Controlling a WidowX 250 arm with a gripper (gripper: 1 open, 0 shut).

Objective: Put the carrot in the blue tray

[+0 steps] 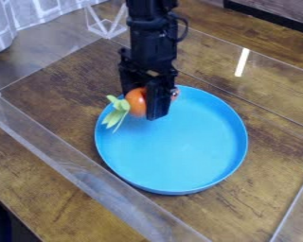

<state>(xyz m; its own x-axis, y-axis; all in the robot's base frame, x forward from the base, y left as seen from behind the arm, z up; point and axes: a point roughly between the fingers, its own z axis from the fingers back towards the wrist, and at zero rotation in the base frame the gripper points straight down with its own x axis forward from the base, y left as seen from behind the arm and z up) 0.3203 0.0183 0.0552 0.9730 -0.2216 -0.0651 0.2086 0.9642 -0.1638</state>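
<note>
I see my black claw [147, 102] pointing straight down over the far-left part of the blue tray [180, 146]. Its jaws are drawn in narrow and clamped on the carrot [136, 99], which sits crosswise between them: the orange body shows between the two black fingers [157, 98], and the green leafy top [116, 111] sticks out to the left and droops over the tray's left rim. I cannot tell whether the carrot's underside is touching the tray floor or hanging just above it; the fingertips look very close to the blue surface. The tray lies flat on a dark wooden table [46, 104], and its inside is bare blue apart from the claw's shadow. A clear plastic wall [65, 156] runs along the left and near side of the table, just beside the tray.
</note>
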